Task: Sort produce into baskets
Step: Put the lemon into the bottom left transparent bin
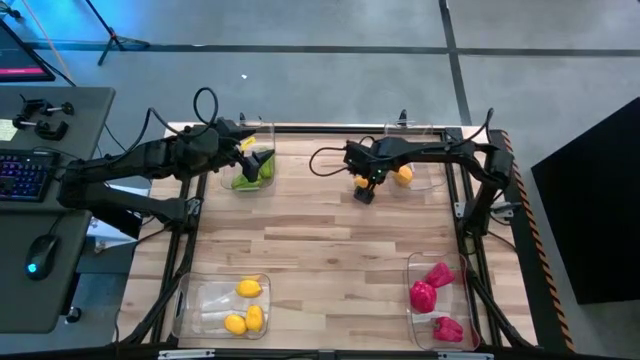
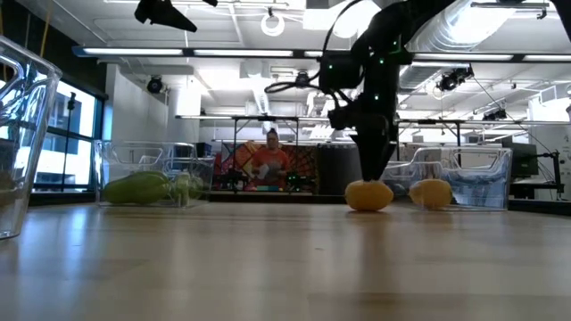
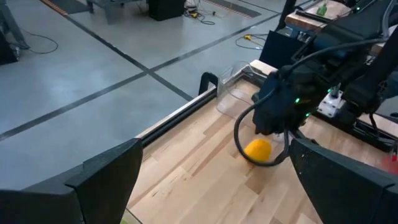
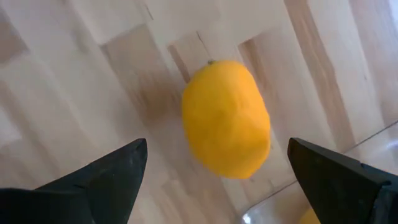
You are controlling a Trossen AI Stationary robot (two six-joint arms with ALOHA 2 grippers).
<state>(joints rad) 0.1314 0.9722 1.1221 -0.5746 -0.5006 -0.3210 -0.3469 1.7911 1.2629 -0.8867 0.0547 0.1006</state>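
Orange fruit (image 4: 226, 118): lies on the table (image 1: 320, 270) just beside the far-right basket (image 1: 425, 170), long axis tilted, stem nub away from fingers.
Right end effector (image 1: 364, 186): spread open directly above it.
Left end effector (image 1: 254, 160): open, over the greens basket (image 1: 250, 180).

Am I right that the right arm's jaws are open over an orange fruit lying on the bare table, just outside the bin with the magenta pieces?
Not quite: the orange fruit lies just outside the far right bin, which holds another orange piece, as the high view shows. The bin with the magenta pieces is at the near right corner. The rest holds: the right gripper is over the fruit, jaws open.
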